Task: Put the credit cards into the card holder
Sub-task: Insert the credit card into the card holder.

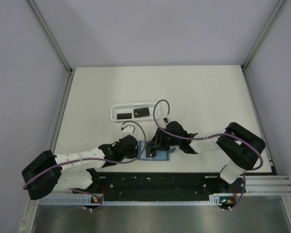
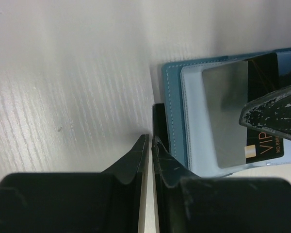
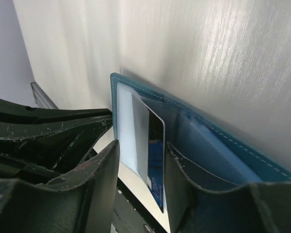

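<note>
The teal card holder (image 1: 157, 154) lies open at the table's near edge, between both grippers. In the left wrist view its clear pocket (image 2: 223, 116) holds a black card (image 2: 263, 145) marked VIP, partly slid in. My left gripper (image 2: 149, 141) is shut and empty, with its tips at the holder's left edge (image 2: 173, 111). My right gripper (image 3: 140, 165) is open around that card (image 3: 156, 160), which stands on edge near the right finger (image 3: 182, 189). One right finger (image 2: 276, 116) lies over the card. Two more black cards (image 1: 124, 115) (image 1: 142, 111) lie in the basket.
A long white basket tray (image 1: 117, 108) sits behind the grippers, left of centre. The black base rail (image 1: 155, 182) runs along the near edge just below the holder. Metal frame posts (image 1: 63, 63) stand at the table's back corners.
</note>
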Tool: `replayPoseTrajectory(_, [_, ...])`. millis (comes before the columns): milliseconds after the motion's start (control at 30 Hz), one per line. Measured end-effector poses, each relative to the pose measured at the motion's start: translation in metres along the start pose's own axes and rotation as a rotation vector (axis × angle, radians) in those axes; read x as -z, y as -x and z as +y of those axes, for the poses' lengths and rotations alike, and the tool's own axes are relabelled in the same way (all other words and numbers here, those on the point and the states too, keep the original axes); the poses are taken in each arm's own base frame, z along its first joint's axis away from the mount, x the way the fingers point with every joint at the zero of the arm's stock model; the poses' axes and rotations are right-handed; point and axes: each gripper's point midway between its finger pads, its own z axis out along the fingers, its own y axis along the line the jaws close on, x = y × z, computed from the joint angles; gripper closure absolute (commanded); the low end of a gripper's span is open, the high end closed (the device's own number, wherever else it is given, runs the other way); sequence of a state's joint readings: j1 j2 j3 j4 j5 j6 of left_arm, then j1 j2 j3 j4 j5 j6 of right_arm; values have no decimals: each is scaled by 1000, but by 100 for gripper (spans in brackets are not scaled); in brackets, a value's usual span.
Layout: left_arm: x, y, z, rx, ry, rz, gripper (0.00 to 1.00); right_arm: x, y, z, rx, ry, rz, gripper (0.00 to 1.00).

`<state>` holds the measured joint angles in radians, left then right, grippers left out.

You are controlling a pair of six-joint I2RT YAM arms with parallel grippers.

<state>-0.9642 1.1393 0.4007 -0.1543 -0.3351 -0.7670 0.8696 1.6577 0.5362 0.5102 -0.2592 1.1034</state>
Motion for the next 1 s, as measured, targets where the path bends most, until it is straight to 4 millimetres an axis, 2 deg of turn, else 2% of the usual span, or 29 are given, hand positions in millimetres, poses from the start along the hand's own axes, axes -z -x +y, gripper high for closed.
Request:
replayPoseTrajectory(200, [0, -1, -3, 4, -14, 5, 88, 11, 14, 1, 96, -147, -15, 55])
replayPoseTrajectory(400, [0, -2, -5, 5, -24, 10, 88, 24, 12, -16, 135, -266, 6, 56])
replayPoseTrajectory(600, [0, -2, -5, 4, -29, 14, 88, 25, 10, -17, 140, -270, 14, 55])
replayPoseTrajectory(800, [-1, -2, -7, 4, -33, 11, 89, 25, 10, -16, 141, -268, 13, 48])
replayPoseTrajectory(1000, [-2, -1, -8, 3, -35, 9, 89, 31, 12, -19, 154, -291, 5, 47])
